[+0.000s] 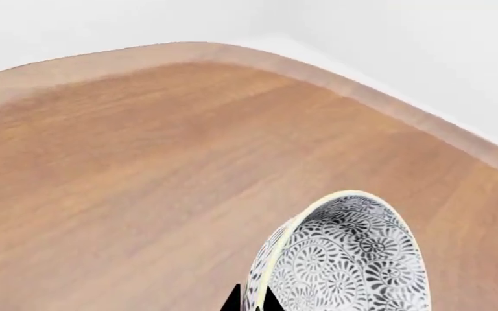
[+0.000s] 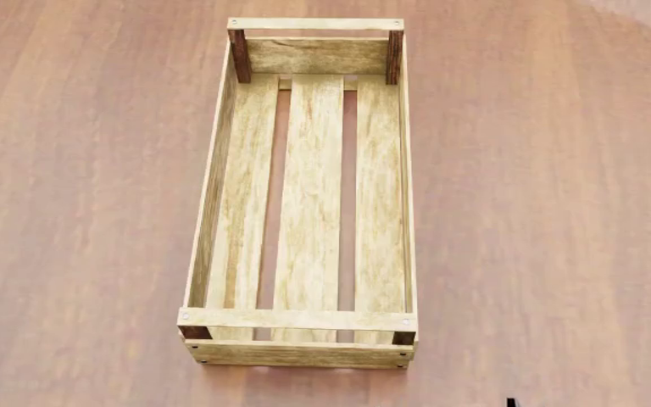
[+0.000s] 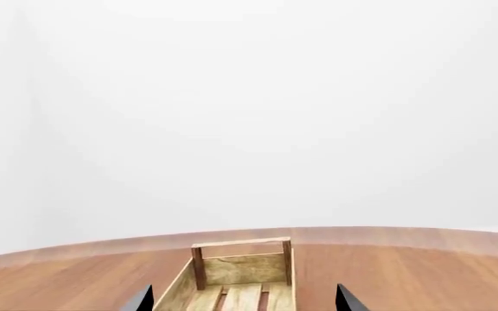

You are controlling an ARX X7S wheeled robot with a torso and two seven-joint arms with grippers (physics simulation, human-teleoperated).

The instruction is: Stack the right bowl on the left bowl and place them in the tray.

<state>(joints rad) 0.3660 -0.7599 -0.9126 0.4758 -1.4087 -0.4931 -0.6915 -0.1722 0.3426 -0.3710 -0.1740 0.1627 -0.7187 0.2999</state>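
- Wood-grain counter (image 2: 552, 212) spreads under me, white wall beyond its rounded edge.
- My tray (image 2: 308, 203) sits lengthwise mid-counter, holding nothing.
- My left fingers (image 1: 249, 301) pinch the rim of the patterned bowl (image 1: 344, 259), tilted above the counter.
- My right fingers (image 3: 244, 299) are spread apart, pointing at the tray's end.

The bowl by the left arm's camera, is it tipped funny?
Yes. The patterned bowl stands up on edge, tilted, with its inside facing sideways rather than up, above the wooden table. The left gripper's dark tips sit at its rim. The tray holds nothing.
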